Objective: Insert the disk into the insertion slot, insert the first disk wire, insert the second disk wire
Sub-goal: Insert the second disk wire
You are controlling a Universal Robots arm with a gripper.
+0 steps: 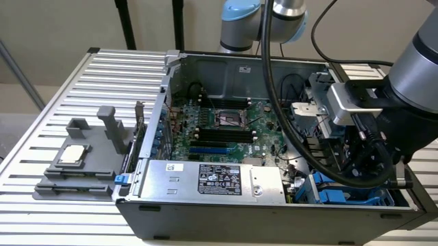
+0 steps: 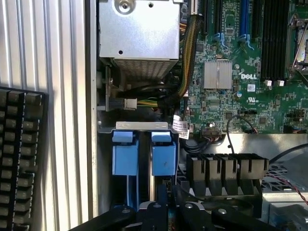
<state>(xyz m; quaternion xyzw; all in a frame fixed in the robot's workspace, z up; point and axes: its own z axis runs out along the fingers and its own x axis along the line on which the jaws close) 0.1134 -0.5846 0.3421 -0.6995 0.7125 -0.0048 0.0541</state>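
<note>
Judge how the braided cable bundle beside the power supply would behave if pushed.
The cable bundle would likely flex, not slide: it curves loosely down from the power supply. It probably springs back, as its lower end looks anchored near the motherboard.

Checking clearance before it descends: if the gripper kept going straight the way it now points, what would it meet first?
Most likely the blue carrier tabs at the drive cage, directly ahead of the gripper in the wrist view. Depth is unclear.

Ribbed, matt silver metal counter (image 1: 61, 92); dull grey sheet-steel computer case (image 1: 274, 64); brushed silver metal power-supply box (image 1: 212, 179) with paper label; smooth bright blue plastic latch tabs (image 2: 124, 154); green circuit board (image 2: 240, 91); matt grey plastic holder block (image 1: 85, 164).
</note>
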